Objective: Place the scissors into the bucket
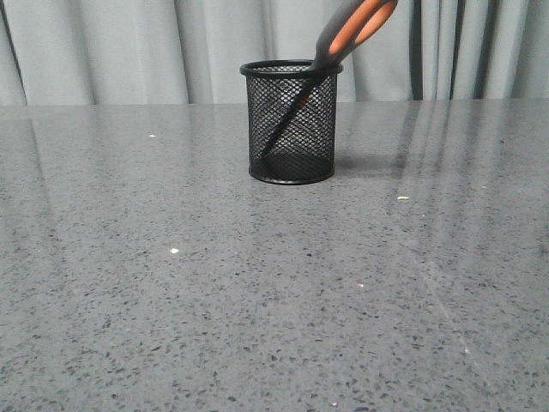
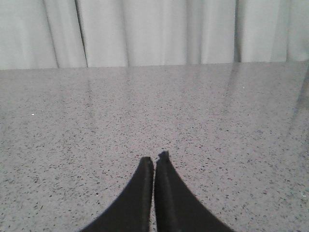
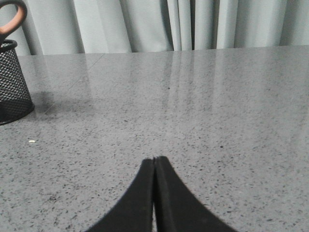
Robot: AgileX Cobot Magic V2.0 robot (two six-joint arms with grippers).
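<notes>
Grey speckled table (image 1: 171, 326) (glossy) under upright mesh bucket (image 1: 291, 129)

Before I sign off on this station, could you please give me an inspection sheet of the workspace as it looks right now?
Surface: grey speckled stone tabletop, with a few pale specks.
Job's things: black wire-mesh bucket upright near the far edge; scissors inside it, blades down, orange-lined handles leaning out over the rim.
Clutter: nothing seen.
Grippers: left pincer shut and empty, low over bare table; right pincer shut and empty, apart from the bucket.
Cables: nothing seen.
Surroundings: pale pleated curtain behind the table.
</notes>
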